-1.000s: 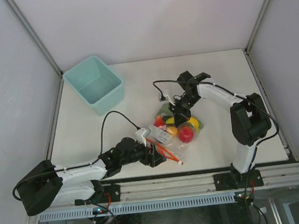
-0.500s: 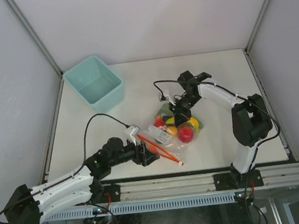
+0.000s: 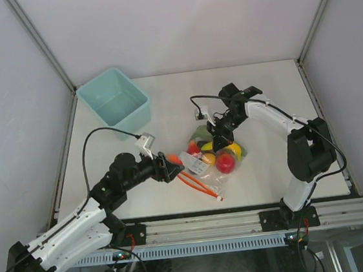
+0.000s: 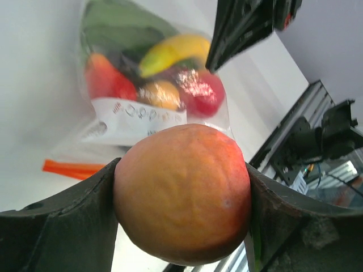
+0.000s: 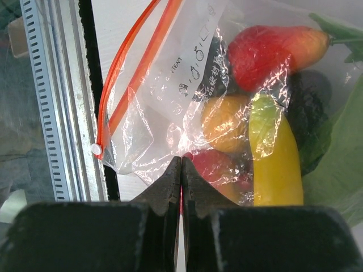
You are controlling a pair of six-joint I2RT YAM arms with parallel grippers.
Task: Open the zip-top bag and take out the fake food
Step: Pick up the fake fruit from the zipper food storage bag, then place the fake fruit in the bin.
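Zip-top bag (image 3: pixel 204 169) of clear, crinkly plastic lies flat on the white table (image 3: pixel 267 88), just beyond the aluminium rail (image 3: pixel 210 222) at the near edge. Its orange-red zip strip (image 5: pixel 122 85) faces that rail and stands parted in a loop, so the mouth looks open. To its left, lifted clear of the table, the left gripper (image 4: pixel 181 204) is clamped on a round orange-red plastic fruit (image 4: pixel 181 170), gripped across its widest part and already outside the bag. A red apple (image 3: pixel 226 162), a yellow banana (image 5: pixel 278 158) and darker and green pieces remain inside. At the bag's far end the right gripper (image 5: pixel 181 167) is clenched tight with its tips down on the film by the apple; whether any plastic is pinched between them cannot be told. The film looks light, limp and slippery, likely to slide and bunch rather than keep its shape, so it probably needs anchoring at the closed end. The stiffer zip strip or a corner is the surest place to hold it. The plastic pieces look hard, smooth and light; the round ones could roll or squirt from a grip taken off-centre. The table is smooth and matt, offering little friction. Beyond it, at the far left corner and well apart from the bag, stands a light teal rectangular plastic bin (image 3: pixel 137 114). Plain grey walls (image 3: pixel 176 19) close in the back and sides.
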